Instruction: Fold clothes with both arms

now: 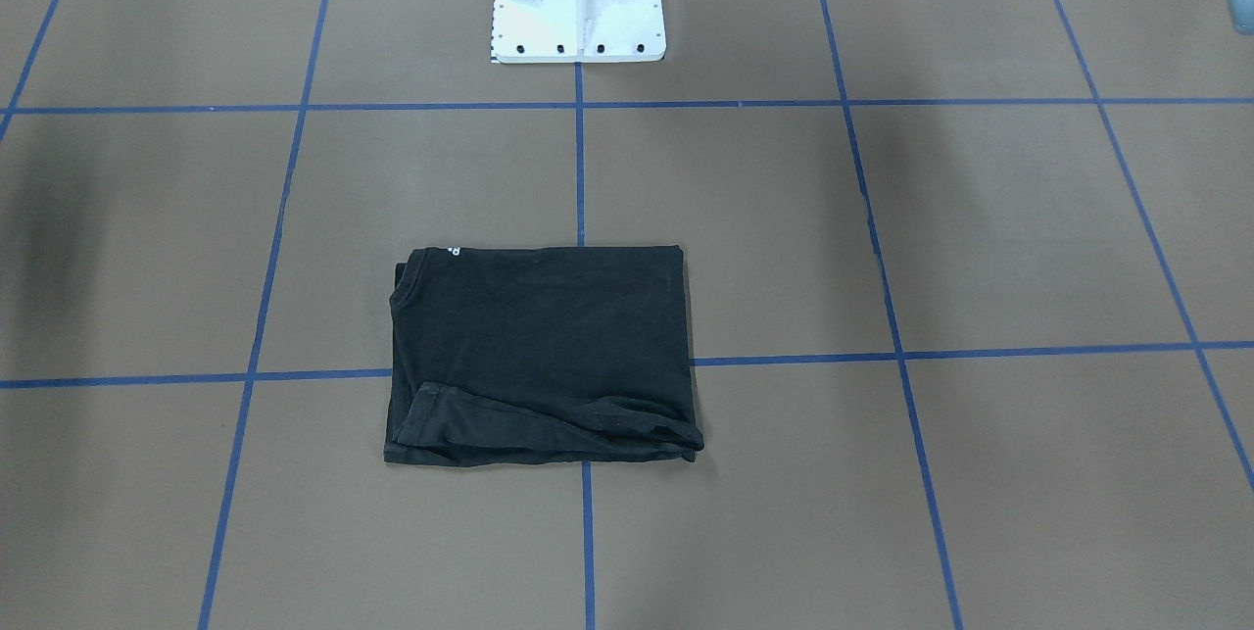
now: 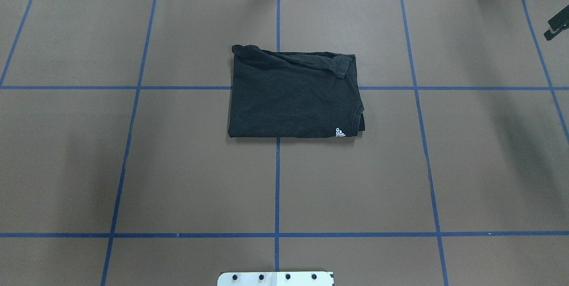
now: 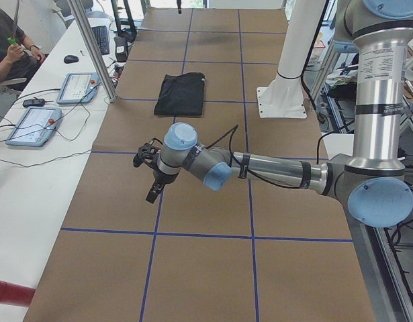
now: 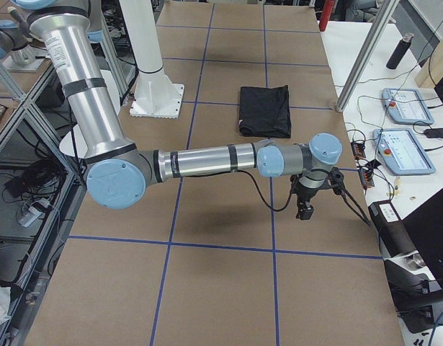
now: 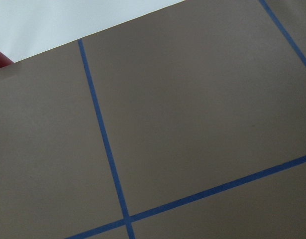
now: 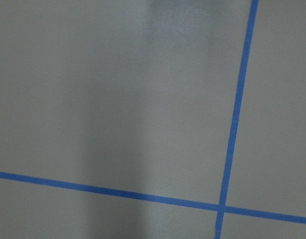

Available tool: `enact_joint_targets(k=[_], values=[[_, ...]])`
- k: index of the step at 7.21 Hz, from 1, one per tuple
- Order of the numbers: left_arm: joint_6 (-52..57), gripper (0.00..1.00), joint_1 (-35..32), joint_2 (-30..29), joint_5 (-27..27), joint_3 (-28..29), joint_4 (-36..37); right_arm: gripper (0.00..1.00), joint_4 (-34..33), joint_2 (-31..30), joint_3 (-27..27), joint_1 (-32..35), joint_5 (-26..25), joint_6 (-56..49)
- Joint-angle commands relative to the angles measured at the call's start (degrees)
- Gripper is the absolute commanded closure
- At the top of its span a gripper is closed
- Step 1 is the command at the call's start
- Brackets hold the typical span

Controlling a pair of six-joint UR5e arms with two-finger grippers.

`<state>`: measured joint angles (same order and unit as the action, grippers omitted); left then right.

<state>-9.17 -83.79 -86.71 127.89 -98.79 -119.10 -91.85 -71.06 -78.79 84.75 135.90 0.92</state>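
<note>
Front view: black T-shirt [image 1: 544, 346] folded on the worktop [image 1: 980, 238] — done, I'd say. Left side: left pincer [image 3: 152, 194] hangs, shirt well beyond it (open or closed? can't tell). Right side: right pincer [image 4: 305, 210] likewise — held clear.

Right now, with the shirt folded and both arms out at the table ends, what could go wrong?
1. The T-shirt has a loose, rumpled sleeve flap along its far edge; grabbing there may drag the fold open.
2. The right gripper hangs close to cables; a swing could snag them.
</note>
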Motion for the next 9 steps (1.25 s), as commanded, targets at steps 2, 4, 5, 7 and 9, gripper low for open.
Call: enact_joint_targets(k=[2,4,5,7,9], values=[[1.4,0.0,-3.0,2.5,3.2,0.9,-3.6,0.0,0.4,-4.0,0.0,3.0,2.0,-0.9],[2.3,0.0,-3.2,4.5,3.2,1.7,-3.0,0.0,5.8,-10.2,-1.3,4.2,-0.6,-0.8],[4.8,0.0,-2.9,6.8,3.3,2.4,-2.7,0.0,6.3,-12.5,-4.7,4.3,-1.0,0.1],[5.7,0.0,-2.9,7.3,3.6,0.6,3.7,0.0,5.5,-18.4,-11.4,4.5,-0.9,0.2],[9.1,0.0,-2.3,6.5,3.7,-0.3,10.6,0.0,-3.4,-20.3,-19.0,4.5,0.0,0.3]])
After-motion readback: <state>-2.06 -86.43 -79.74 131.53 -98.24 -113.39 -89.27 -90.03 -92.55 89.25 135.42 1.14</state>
